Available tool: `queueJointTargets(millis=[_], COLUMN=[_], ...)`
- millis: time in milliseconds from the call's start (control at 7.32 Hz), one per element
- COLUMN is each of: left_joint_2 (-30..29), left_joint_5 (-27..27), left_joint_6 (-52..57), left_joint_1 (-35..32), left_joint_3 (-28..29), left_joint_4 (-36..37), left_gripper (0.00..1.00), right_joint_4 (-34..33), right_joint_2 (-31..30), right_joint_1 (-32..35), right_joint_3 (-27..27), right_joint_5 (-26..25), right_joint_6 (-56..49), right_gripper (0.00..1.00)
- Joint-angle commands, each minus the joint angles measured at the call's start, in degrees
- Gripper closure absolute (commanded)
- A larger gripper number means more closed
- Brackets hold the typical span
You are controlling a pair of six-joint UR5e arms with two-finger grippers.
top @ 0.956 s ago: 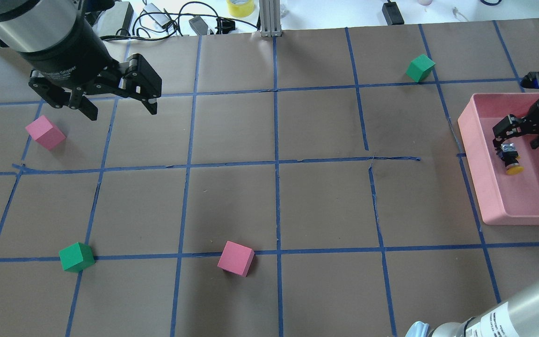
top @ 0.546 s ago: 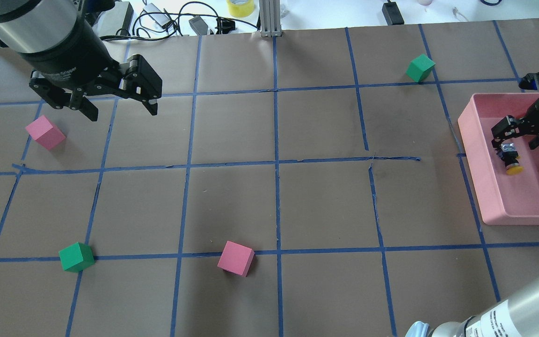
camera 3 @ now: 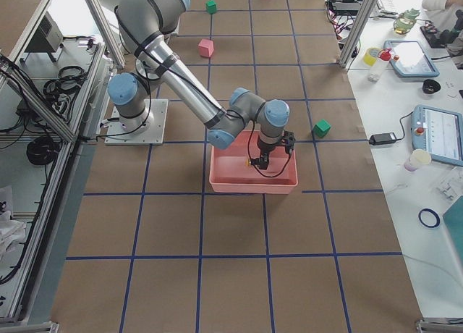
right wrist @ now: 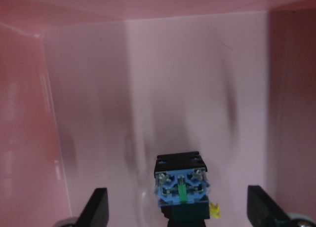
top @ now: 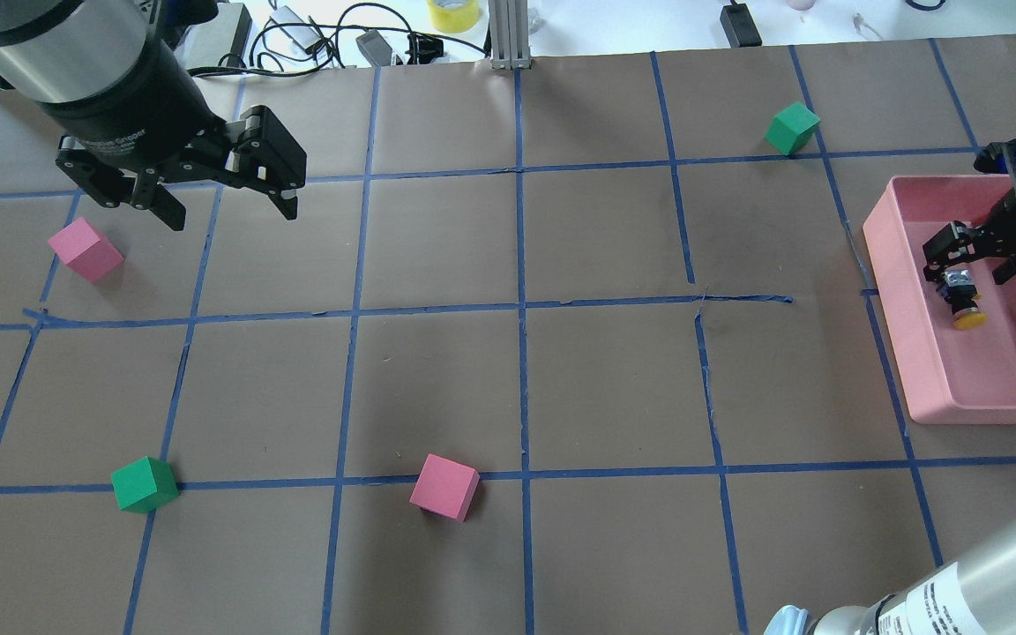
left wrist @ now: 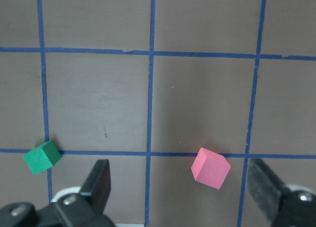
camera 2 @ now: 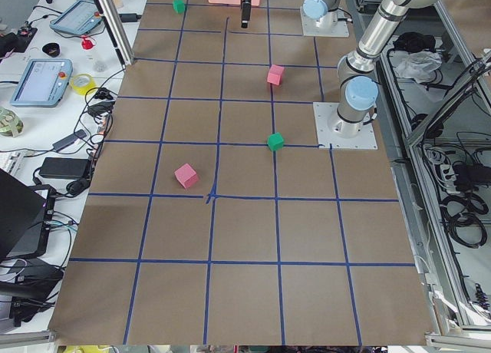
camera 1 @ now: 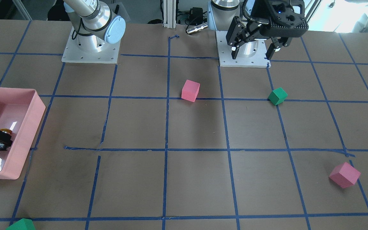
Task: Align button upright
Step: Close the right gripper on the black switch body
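The button [top: 963,300] lies on its side on the floor of the pink tray [top: 892,291], yellow cap toward the robot and black base block away from it. My right gripper [top: 967,269] is open, over the base end, with a finger on either side and apart from it. In the right wrist view the base [right wrist: 181,190] faces the camera between the wide-spread fingers [right wrist: 96,209]. In the front-facing view the button [camera 1: 2,135] shows partly behind the gripper. My left gripper [top: 230,212] is open and empty, high over the table's far left.
Pink cubes [top: 85,250] [top: 444,487] and green cubes [top: 145,484] [top: 793,127] lie scattered on the brown, blue-taped table. The tray stands at the table's right edge. Cables and a tape roll [top: 453,13] lie beyond the far edge.
My right gripper has barely moved and stays open. The button and the left gripper have barely moved.
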Motion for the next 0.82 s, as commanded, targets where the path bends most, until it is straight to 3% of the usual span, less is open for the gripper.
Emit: queueJointTargets(millis=[0, 683], left_joint_2=[0.1, 0.1], left_joint_5=[0.0, 0.0], left_joint_6=[0.0, 0.0], left_joint_1=[-0.1, 0.0], left_joint_3=[-0.1, 0.0], left_joint_4=[-0.2, -0.1], left_gripper=[0.00, 0.00], right_joint_4=[-0.8, -1.0], right_joint_2=[0.1, 0.1], right_joint_1=[0.0, 0.0], right_joint_3=[0.5, 0.5], right_joint_5=[-0.1, -2.6], right_joint_6=[0.0, 0.1], right_gripper=[0.00, 0.04])
